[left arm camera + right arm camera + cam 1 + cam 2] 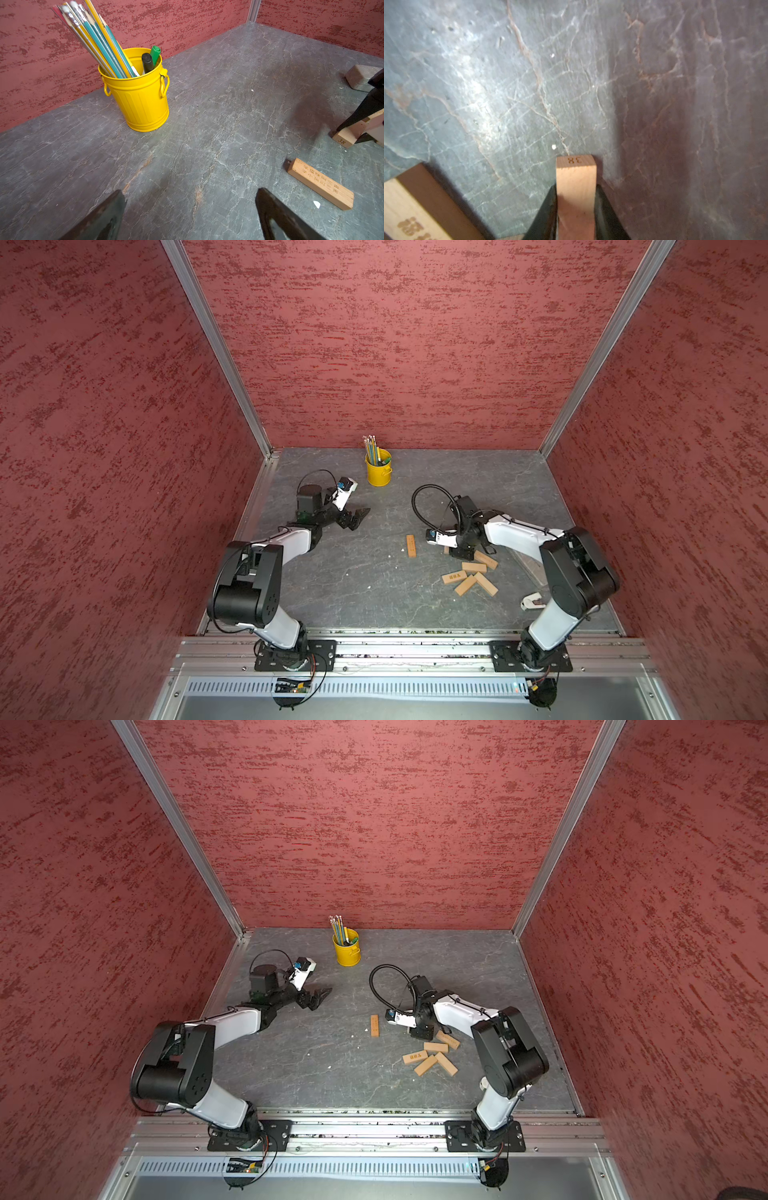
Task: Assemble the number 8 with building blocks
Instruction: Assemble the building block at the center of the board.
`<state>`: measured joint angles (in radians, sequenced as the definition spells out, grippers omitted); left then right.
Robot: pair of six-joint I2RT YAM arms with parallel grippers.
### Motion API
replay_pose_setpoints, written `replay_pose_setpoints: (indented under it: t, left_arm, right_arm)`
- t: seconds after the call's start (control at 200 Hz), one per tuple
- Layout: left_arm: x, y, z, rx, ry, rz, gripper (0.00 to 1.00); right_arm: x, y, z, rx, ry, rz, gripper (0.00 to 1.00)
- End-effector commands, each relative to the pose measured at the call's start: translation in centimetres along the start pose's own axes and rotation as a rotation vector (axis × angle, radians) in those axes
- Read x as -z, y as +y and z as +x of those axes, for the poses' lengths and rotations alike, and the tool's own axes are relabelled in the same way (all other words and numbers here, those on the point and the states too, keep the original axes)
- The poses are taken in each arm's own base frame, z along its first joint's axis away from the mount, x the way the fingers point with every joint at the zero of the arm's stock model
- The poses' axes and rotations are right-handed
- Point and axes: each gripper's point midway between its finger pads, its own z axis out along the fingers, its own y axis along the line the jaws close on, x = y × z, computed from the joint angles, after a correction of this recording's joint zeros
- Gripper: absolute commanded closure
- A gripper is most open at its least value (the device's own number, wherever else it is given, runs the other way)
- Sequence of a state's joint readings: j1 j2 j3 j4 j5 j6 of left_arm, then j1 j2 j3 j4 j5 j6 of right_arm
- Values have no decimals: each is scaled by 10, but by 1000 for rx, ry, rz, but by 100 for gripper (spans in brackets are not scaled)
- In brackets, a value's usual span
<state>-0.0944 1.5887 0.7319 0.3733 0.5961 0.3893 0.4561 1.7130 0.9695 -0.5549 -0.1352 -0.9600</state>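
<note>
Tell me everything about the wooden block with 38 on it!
The block marked 38 is a small, light-tan bar that looks like smooth wood, with 38 printed dark on its end face. The right gripper pinches its two long sides between black fingers. It sits low over the grey table, beside the loose pile of blocks; whether it touches the table cannot be told.

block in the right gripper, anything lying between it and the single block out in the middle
Nothing visible: only bare table lies between the gripped block, held in the right gripper, and the single block.
</note>
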Motion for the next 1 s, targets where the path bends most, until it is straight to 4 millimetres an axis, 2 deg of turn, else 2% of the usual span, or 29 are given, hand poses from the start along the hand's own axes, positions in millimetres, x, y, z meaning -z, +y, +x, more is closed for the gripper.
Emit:
replay_pose_setpoints:
  t: [0.0,0.13,0.235,0.351,0.471,0.691,0.812,0.997]
  left_arm:
    - [-4,2,-4,15,3,28,0]
    - [-2,-2,-7,-3,-1,29,1]
    - [2,-8,-8,-91,5,-39,1]
    - [2,-10,-7,-138,14,-78,1]
    - [1,-21,-11,-126,-23,2,0]
    - [-7,-42,-14,-161,1,106,0]
    - [-9,-47,-13,-181,6,115,1]
    - [-7,-48,-12,-181,11,111,1]
  right_arm:
    - [-28,41,17,-46,51,-161,80]
    - [-29,9,-2,25,-6,-33,80]
    - [-30,-16,-12,115,-25,62,80]
    - [-36,-32,-18,219,-17,104,80]
    - [-33,-47,-25,271,-19,161,78]
    - [-24,-48,-31,308,-41,186,76]
    - [-19,-41,-45,348,-57,188,76]
    - [-27,-28,-64,354,-91,134,75]
